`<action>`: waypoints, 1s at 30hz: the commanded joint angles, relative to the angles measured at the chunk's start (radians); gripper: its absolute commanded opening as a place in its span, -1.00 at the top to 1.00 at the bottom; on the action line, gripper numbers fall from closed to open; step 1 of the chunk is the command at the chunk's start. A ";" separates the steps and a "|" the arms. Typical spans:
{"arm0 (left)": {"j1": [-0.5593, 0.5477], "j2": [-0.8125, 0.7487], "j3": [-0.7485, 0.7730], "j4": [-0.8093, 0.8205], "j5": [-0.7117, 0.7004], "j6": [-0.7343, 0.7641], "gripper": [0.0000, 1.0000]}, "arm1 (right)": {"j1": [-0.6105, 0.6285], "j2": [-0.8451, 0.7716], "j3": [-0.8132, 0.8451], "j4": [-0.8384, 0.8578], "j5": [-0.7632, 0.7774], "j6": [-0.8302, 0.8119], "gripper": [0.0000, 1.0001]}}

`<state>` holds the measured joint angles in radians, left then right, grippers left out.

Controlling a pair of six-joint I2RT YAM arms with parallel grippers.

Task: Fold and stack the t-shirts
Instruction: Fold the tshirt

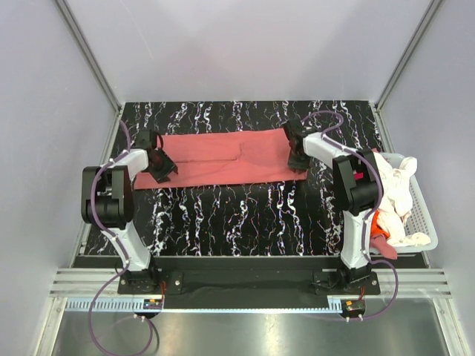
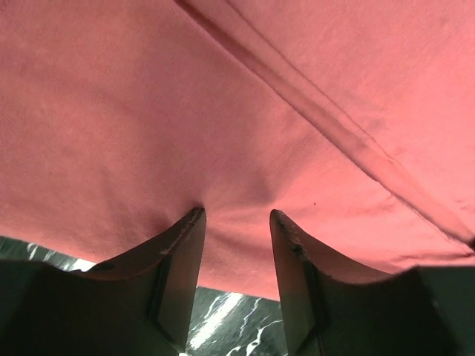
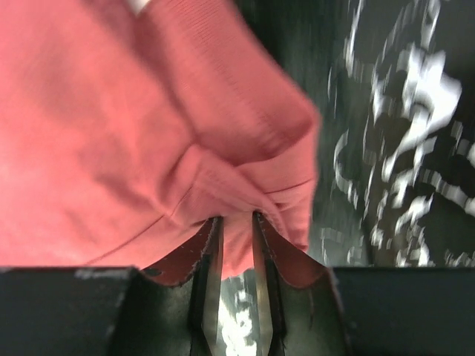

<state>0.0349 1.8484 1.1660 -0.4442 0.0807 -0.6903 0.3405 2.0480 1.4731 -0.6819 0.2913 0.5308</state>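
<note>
My right gripper narrowly pinches the salmon-pink t-shirt; my left gripper, half-wide, presses its other end. Folding well under way, I judge; other t-shirts wait in the basket behind my right.

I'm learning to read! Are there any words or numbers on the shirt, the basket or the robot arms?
None can be read.
The shirt is plain, the basket shows no label, and a white bit by the shirt is too blurred to tell.
</note>
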 commanded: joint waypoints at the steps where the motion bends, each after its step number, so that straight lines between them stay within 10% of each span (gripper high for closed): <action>1: 0.013 -0.057 -0.112 -0.091 -0.124 -0.049 0.05 | -0.044 0.070 0.107 0.008 0.069 -0.090 0.42; 10: -0.030 -0.480 -0.213 -0.067 -0.101 -0.115 0.02 | -0.086 0.308 0.490 -0.016 0.054 -0.247 0.40; 20: -0.174 -0.312 -0.195 -0.047 0.027 0.110 -0.02 | -0.103 0.497 1.087 -0.237 0.052 -0.334 0.32; 30: -0.173 -0.204 -0.201 0.002 0.001 0.071 -0.03 | -0.103 0.126 0.876 -0.234 -0.112 -0.265 0.12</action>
<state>-0.1410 1.6520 0.9508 -0.4824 0.0822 -0.6277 0.2413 2.3287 2.4069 -0.9051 0.2420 0.2440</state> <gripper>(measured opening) 0.512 0.442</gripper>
